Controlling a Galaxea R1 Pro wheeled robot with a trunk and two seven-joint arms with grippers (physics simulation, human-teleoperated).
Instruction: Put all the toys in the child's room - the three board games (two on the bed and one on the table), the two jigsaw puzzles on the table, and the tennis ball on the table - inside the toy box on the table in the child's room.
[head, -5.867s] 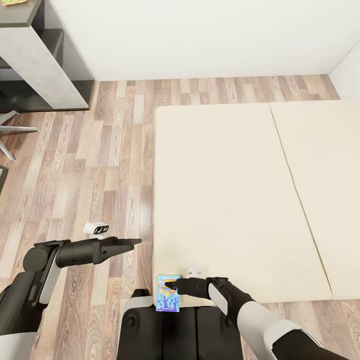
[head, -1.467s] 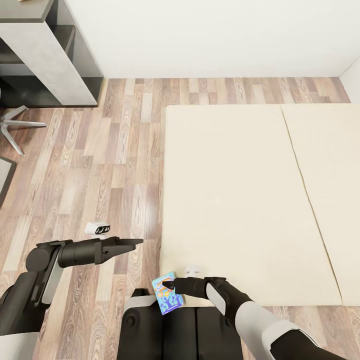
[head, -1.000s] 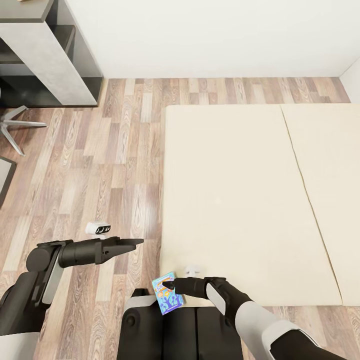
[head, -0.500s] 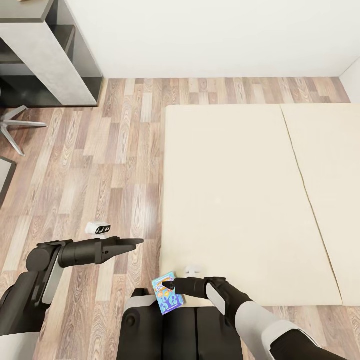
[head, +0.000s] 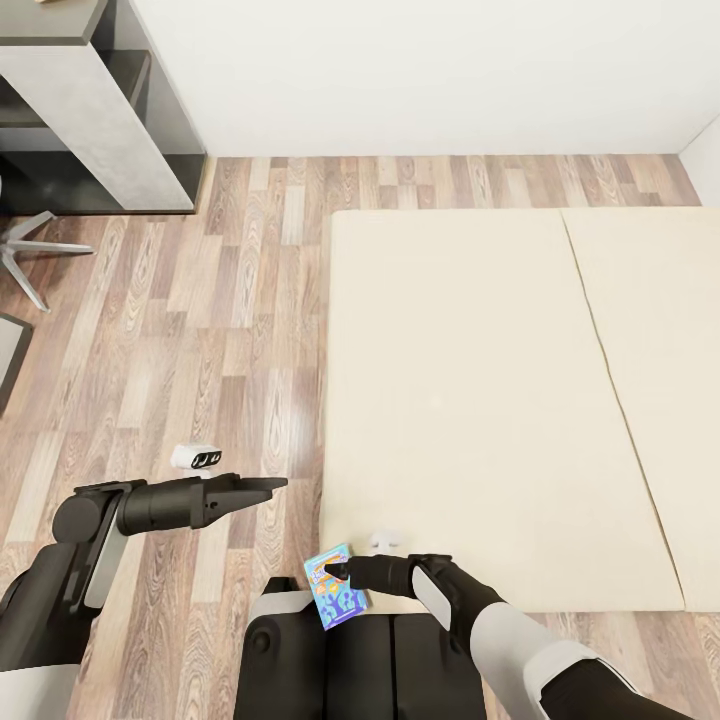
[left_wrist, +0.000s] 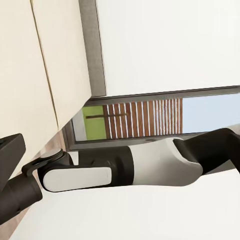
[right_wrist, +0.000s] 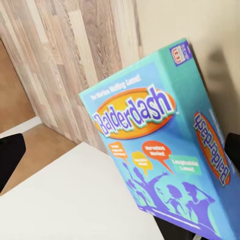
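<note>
I'm holding still: nothing is shifting from half a second ago. My right gripper (head: 338, 572) is clamping the game (head: 336, 599), tilted, off the bed's (head: 480, 400) near-left corner. My left gripper (head: 268, 485) is hovering, jaws seemingly together, over the floor (head: 200, 330); the box trip is still ahead.

Teal board game (right_wrist: 165, 150) labelled "Balderdash" fills frame centre-right, tilted; wood-plank floor (right_wrist: 75, 65) upper left.

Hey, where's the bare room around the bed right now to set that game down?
The bed top is bare from the wall side down to its near edge. It is crowded only at the near-left corner, where the right gripper holds the Balderdash board game. The wood floor between bed and desk is open.
</note>
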